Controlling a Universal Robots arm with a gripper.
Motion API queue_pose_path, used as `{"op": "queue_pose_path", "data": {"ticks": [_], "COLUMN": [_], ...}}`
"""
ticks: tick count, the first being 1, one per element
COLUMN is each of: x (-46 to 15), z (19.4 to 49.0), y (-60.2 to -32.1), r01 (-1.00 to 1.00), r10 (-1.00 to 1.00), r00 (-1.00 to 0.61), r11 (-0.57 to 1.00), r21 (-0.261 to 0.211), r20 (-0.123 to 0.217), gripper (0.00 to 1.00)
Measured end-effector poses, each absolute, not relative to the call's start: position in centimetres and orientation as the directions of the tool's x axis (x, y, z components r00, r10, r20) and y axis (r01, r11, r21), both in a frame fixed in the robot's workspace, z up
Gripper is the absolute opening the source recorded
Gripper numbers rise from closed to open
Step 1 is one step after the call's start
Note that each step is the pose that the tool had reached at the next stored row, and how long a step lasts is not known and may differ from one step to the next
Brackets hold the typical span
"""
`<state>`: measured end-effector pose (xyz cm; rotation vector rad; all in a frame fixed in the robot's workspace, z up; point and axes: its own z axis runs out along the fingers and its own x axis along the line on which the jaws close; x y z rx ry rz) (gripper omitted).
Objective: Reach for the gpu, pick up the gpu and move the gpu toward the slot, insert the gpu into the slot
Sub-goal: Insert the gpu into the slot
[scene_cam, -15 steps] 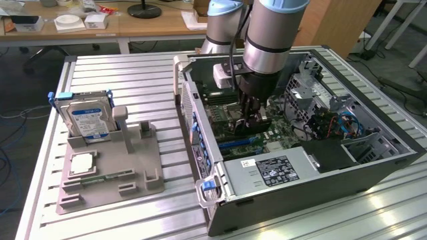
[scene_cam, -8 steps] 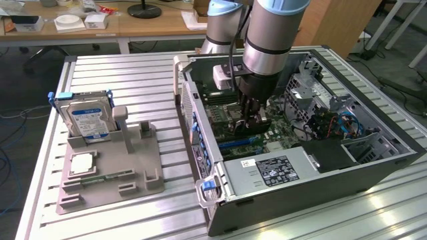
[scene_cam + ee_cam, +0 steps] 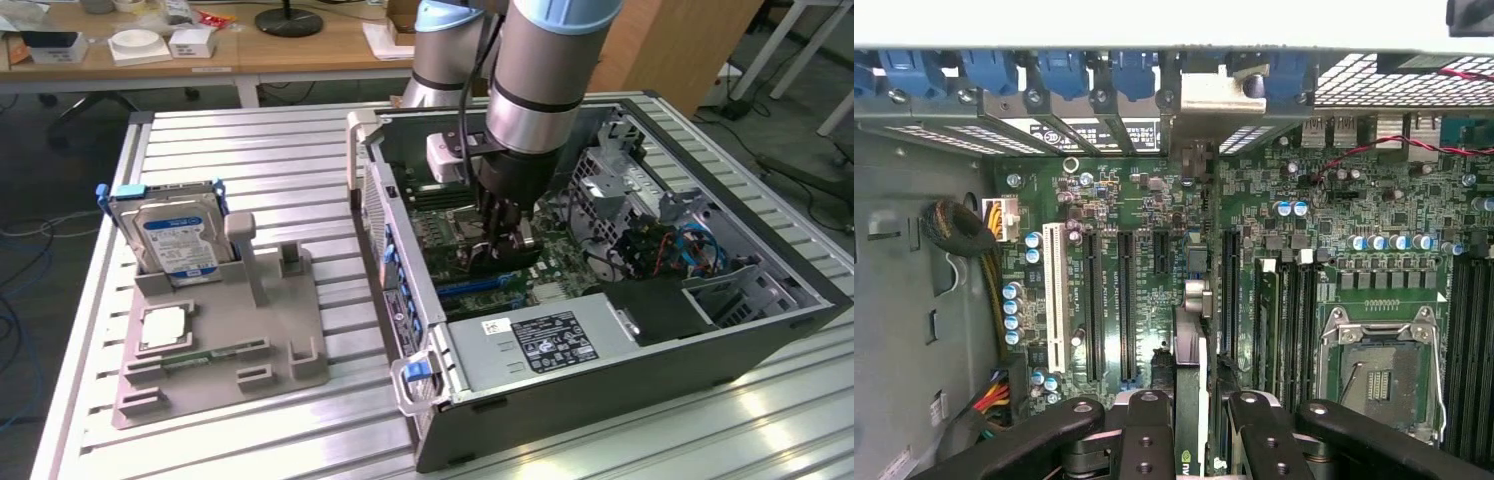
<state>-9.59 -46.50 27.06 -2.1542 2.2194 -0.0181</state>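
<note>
The hand (image 3: 1189, 425) grips the gpu (image 3: 1191, 330) edge-on above the motherboard slot (image 3: 1199, 215) inside the computer case (image 3: 747, 345); a slight tilt could jam its connector edge beside the slot.

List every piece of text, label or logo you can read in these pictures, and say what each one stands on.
No text can be read in full.
Hard drive: blue and white label, print too small to read.
Power supply: black label with white print, and a small white sticker beside it, both unreadable.
White stickers on the case wall above the motherboard: dark print, blurred.
Motherboard: white printing beside the slots, too small to read.
Gpu between the jaws: a green logo mark at its lower edge, unreadable.
</note>
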Motion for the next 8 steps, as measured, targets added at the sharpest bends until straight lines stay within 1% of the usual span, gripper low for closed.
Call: {"op": "queue_pose_path", "data": {"ticks": [8], "x": [-9.67], "z": [26.54], "y": [-46.5], "r01": [-0.999], "r10": [-0.999], "r00": [-0.029], "r11": [0.03], "r21": [-0.042], "r20": [-0.027], "gripper": [0.26]}}
